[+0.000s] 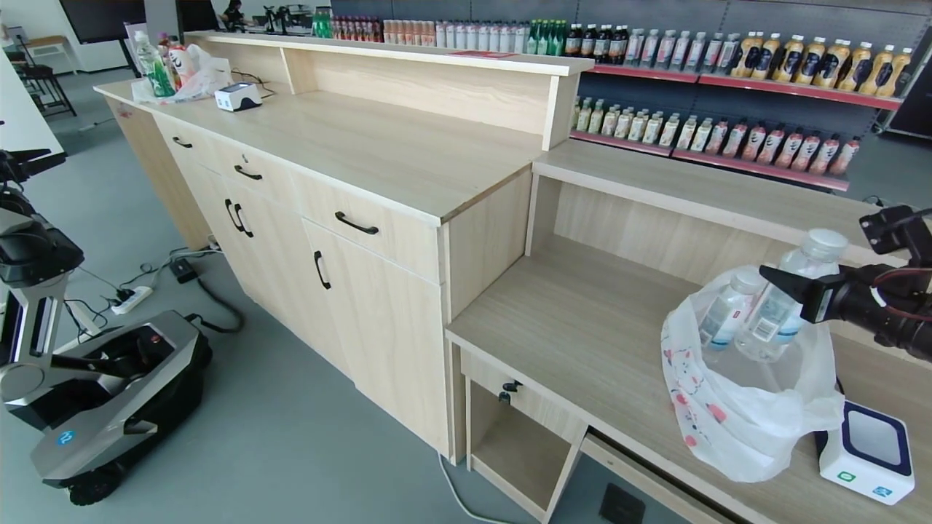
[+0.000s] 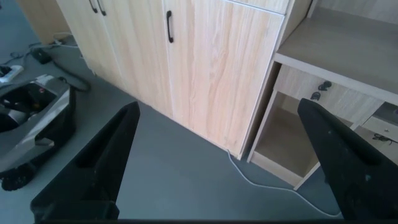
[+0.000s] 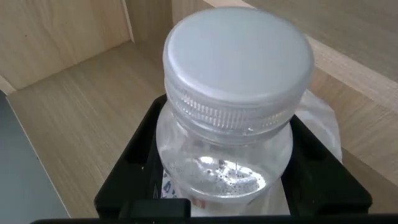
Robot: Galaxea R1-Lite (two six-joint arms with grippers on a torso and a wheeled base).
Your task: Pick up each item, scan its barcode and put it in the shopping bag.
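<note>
Closest to the right wrist camera, a clear bottle (image 3: 236,130) with a pale grey screw cap stands upright, pinched around its shoulder between the black fingers of the right gripper (image 1: 790,291), 1 finger on each side. From the head camera, this bottle (image 1: 783,313) hangs at the robot's right with its lower half inside the open mouth of a translucent white bag (image 1: 743,415) printed with small red marks. A second bottle (image 1: 721,309), also clear with a pale cap, already stands in the bag, just beside the held one on its left and leaning slightly. The bag sits on a low light-wood desk (image 1: 582,327), near the front edge. A white scanner (image 1: 870,451) with a dark blue-framed window on top rests on the desk just beside the bag, on its right. The left gripper (image 2: 217,168) hangs well apart from all of this, low at the robot's left, its 2 dark fingers spread wide with nothing between them, above a grey floor (image 2: 186,162) in front of wooden cabinet doors (image 2: 217,56). Farther back, a taller counter (image 1: 378,138) carries another bag of bottles (image 1: 175,73) and another scanner (image 1: 238,96). Shelves (image 1: 728,80) along the back wall hold rows of drink bottles.
</note>
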